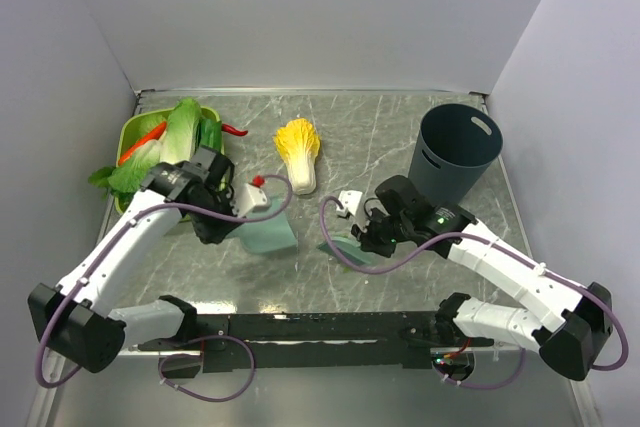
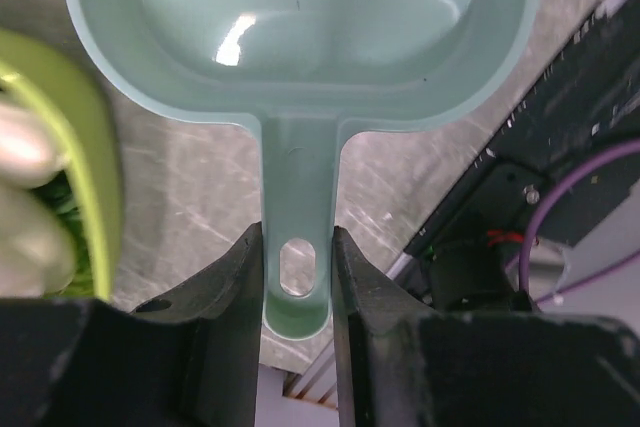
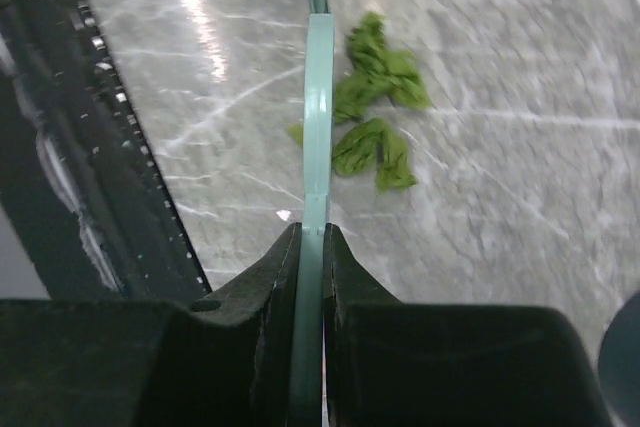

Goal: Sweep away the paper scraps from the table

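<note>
Nearest you, the right gripper [image 3: 310,237] is pinched tight on a flat teal sweeper blade [image 3: 317,97]. The blade is seen edge-on, and its long axis runs straight out from the fingers, roughly along the black base rail [image 3: 90,147]. The paper scraps [image 3: 375,107] sit in a loose clump on the table [image 3: 520,227], just beside the blade. Nearly all of them are on the face turned away from the rail, and one shred peeks out on the rail side.

A touch farther and to your left, the left gripper [image 2: 298,247] is part-closed and clamped on the handle of the teal dustpan [image 2: 300,37]. The pan's open end seems to face the right arm and stands apart from the blade. You can't tell whether its lip touches the table.

Your right arm is the nearer one to the scraps. I judge the pan lies off the blade's tip rather than its face, so you need the blade behind the clump first.

Beyond stand a cabbage half [image 1: 298,152] and a dark bin [image 1: 458,152].
</note>
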Controlling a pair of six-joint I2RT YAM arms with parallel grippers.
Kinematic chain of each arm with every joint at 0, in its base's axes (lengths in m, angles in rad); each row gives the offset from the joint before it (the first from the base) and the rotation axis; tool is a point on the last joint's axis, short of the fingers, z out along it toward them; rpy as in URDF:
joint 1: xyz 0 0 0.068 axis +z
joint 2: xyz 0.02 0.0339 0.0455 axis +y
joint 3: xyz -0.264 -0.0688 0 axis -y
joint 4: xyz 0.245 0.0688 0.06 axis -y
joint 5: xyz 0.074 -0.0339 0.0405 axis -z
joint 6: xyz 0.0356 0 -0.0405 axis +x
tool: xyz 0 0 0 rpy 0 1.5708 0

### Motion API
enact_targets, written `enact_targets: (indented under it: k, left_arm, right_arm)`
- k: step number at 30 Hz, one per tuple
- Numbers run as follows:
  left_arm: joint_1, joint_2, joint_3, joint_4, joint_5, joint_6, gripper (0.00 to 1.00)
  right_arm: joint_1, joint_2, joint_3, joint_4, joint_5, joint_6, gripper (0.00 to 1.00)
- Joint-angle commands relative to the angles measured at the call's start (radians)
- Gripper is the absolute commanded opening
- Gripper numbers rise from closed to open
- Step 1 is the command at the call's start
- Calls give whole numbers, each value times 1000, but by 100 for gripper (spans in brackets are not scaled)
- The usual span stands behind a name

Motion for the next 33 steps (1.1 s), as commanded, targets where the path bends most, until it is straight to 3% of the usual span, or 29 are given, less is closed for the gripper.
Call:
enact_targets:
  k: [1, 7, 11, 16, 19, 23, 33]
  left_arm:
    - [-48, 15, -67, 13, -25, 62, 1]
    - [-174, 50, -181, 137, -25, 27, 1]
    - [-258, 99, -210, 238, -48, -15, 1]
    - [-276, 168, -201, 323, -92, -50, 1]
    - [-286, 200, -198, 355, -99, -50, 1]
    - [-305, 236, -189, 388, -102, -35, 1]
    - [-331, 325, -117, 398, -97, -35, 1]
  right_arm:
    - [-46, 15, 23, 69, 84, 96, 0]
    - [-104, -3, 176, 45, 9, 110, 0]
    - [-115, -78, 178, 33, 5, 161, 0]
    - [-150, -104, 170, -21, 166, 326, 0]
    - [-182, -89, 161, -36, 321, 402, 0]
    - [-215, -20, 140, -42, 409, 419, 0]
    - [-270, 146, 175, -104, 334, 507, 0]
